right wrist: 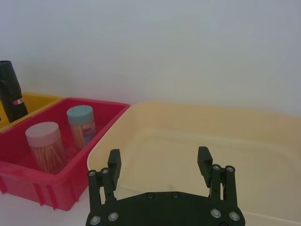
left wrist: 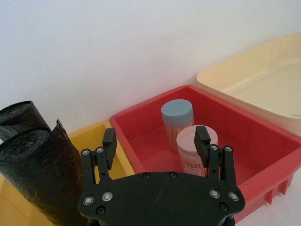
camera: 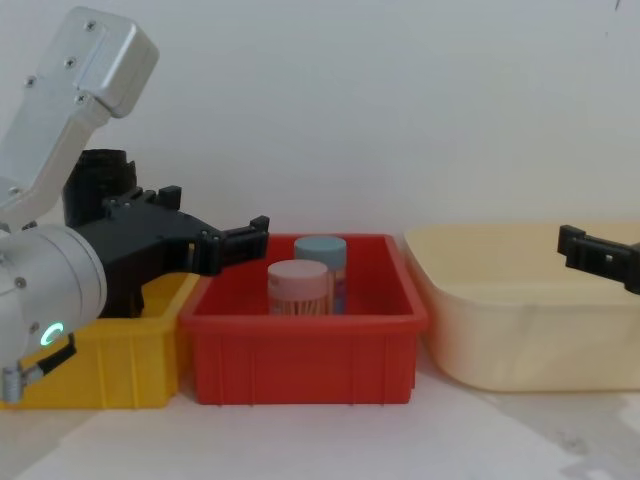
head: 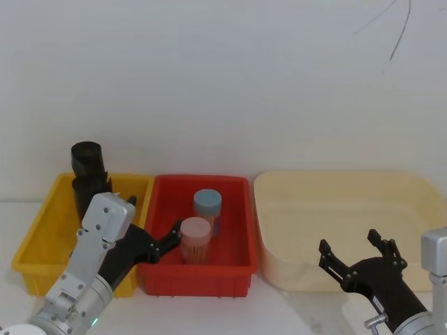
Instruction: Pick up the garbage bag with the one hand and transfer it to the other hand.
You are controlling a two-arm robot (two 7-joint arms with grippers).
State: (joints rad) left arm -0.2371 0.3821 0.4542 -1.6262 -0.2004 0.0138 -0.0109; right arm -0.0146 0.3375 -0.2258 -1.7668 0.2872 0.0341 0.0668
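Black plastic marks your target: the garbage bag (left wrist: 42,174) stands upright in the yellow bin (head: 33,234), just to the left of your left gripper (left wrist: 155,139). A sliver of yellow shows between the roll and the nearest finger, so they are not touching. A second black roll (left wrist: 19,117) stands behind the garbage bag, farther from the fingers.

Your left gripper has its fingers spread wide with nothing between them. It hangs where the yellow bin meets the red bin (head: 202,271). Ahead of it, inside the red bin, are two jars. The pink-lidded jar (head: 195,239) sits just in front of the right-hand fingertip, and the blue-lidded jar (head: 207,206) is just beyond that, close beside it.

Your right gripper (right wrist: 160,157) is also spread apart and holds nothing. It hovers at the near edge of the cream tub (head: 335,180), with the tub's bare basin directly ahead of its fingers and the red bin off to its left. The garbage bag is well apart from this gripper, on the far side of the red bin.
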